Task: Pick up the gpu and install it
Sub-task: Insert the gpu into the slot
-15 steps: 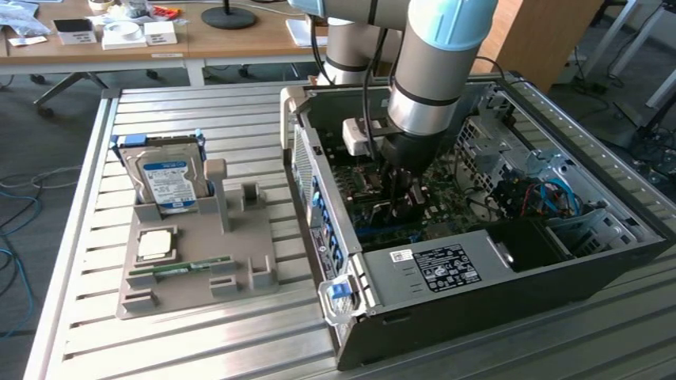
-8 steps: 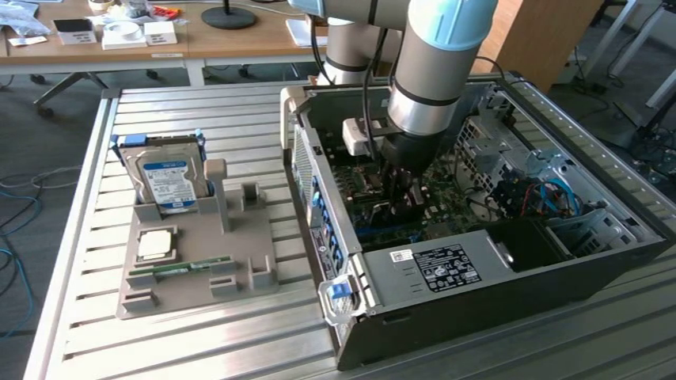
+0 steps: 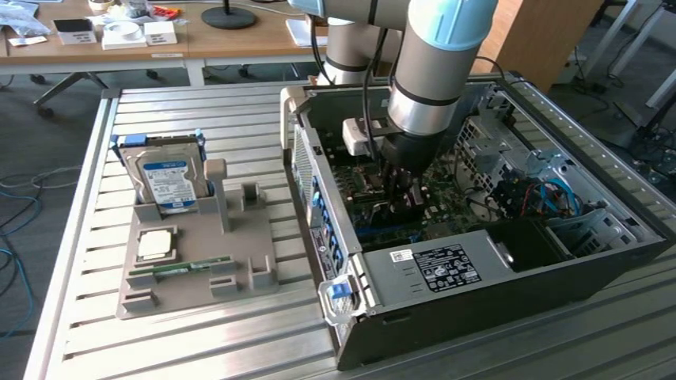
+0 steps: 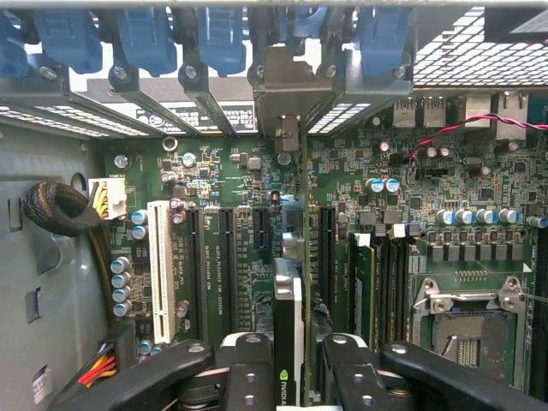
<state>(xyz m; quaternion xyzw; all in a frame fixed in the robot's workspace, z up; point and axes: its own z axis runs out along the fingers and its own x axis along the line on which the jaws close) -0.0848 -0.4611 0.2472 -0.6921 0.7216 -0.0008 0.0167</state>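
Jaws [image 4: 289, 377] clamp the gpu [image 4: 288, 300] edge-on, standing over the motherboard [image 4: 223, 188] slots inside the computer case [image 3: 549, 277], frame center.

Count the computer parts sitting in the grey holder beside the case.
3: hard drive upright at the far end, CPU flat in the middle, RAM stick lying nearer the camera. Nothing seems hidden.

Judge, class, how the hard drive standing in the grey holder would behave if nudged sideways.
The hard drive stands on edge in the grey holder, so it would probably tip rather than slide. Its metal casing looks rigid and probably heavy for its size. The smooth label face may be slippery.
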